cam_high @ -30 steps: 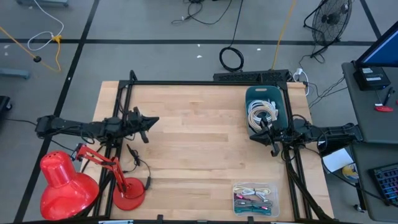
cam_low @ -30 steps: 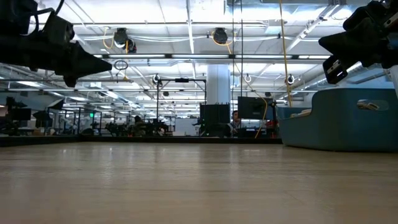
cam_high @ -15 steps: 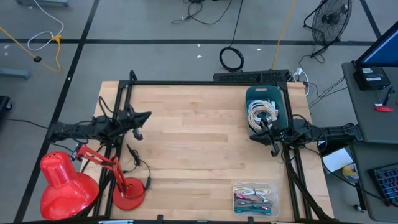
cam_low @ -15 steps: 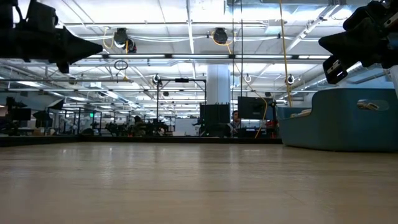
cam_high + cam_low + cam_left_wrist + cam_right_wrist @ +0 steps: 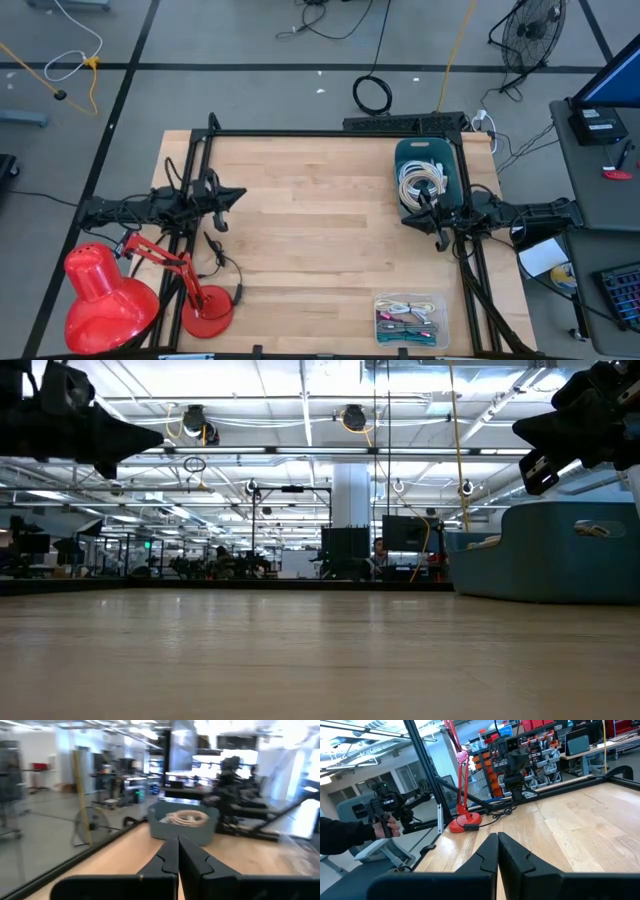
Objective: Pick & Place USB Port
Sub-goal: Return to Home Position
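Note:
A teal bin (image 5: pixel 430 178) of coiled white cables stands at the table's far right; it also shows in the low view (image 5: pixel 560 555) and the left wrist view (image 5: pixel 165 827). A clear tray (image 5: pixel 408 320) of coloured cables lies at the near right. I cannot single out a USB port among them. My left gripper (image 5: pixel 240 192) (image 5: pixel 160 435) (image 5: pixel 177 851) hovers shut and empty over the table's left edge. My right gripper (image 5: pixel 406 220) (image 5: pixel 520 430) (image 5: pixel 497 846) hovers shut and empty at the bin's near-left corner.
A red desk lamp (image 5: pixel 100 290) (image 5: pixel 462 822) stands at the near left corner. Black frame rails (image 5: pixel 330 133) run along the table's edges, with a power strip (image 5: pixel 400 123) behind the far one. A person's hand (image 5: pixel 387 827) holds a controller beyond the table. Bare wood (image 5: pixel 320 230) lies between the arms.
My left gripper has drawn back toward the table's left edge and risen a little, its fingers tipping up to about level. It has stayed shut. My right gripper has kept still.

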### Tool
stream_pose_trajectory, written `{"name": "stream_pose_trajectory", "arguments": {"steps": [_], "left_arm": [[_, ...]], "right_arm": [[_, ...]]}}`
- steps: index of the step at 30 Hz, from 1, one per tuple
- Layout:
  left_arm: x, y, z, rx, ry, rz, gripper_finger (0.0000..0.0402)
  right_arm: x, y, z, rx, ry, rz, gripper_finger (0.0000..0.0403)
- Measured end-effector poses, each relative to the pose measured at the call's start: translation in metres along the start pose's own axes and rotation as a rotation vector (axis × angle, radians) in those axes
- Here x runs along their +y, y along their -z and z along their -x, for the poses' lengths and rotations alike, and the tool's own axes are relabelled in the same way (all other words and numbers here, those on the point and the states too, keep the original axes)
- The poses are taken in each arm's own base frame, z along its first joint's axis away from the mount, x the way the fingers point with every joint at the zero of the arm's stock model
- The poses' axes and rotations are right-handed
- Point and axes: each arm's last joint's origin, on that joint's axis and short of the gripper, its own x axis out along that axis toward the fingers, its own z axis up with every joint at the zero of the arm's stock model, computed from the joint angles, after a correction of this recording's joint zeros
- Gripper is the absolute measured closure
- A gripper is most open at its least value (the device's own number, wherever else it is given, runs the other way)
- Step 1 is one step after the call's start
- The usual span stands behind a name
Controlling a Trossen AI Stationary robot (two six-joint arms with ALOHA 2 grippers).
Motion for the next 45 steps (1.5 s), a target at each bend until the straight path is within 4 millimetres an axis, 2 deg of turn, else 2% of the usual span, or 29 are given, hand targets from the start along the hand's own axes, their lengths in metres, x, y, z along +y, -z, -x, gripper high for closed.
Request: {"name": "stream_pose_trajectory", "arguments": {"steps": [14, 18, 21, 31, 36, 45], "left_arm": [[-0.003, 0.008, 0.0, 0.097, 0.1, 0.078, 0.0394], [-0.002, 0.008, 0.0, 0.09, 0.098, -0.072, 0.0393], [-0.002, 0.008, 0.0, 0.088, 0.099, -0.118, 0.0392], [-0.002, 0.006, 0.0, 0.059, 0.095, -0.042, 0.0392], [-0.002, 0.009, 0.0, 0.1, 0.091, 0.072, 0.0392], [-0.006, 0.011, 0.0, 0.135, 0.195, 0.068, 0.0392]], "right_arm": [[0.0, 0.0, 0.0, 0.0, 0.0, 0.0, 0.0403], [0.0, 0.0, 0.0, 0.0, 0.0, 0.0, 0.0403], [0.0, 0.0, 0.0, 0.0, 0.0, 0.0, 0.0403], [0.0, 0.0, 0.0, 0.001, 0.0, 0.0, 0.0403], [0.0, 0.0, 0.0, 0.0, 0.0, 0.0, 0.0403], [0.0, 0.0, 0.0, 0.0, 0.0, 0.0, 0.0403]]}}
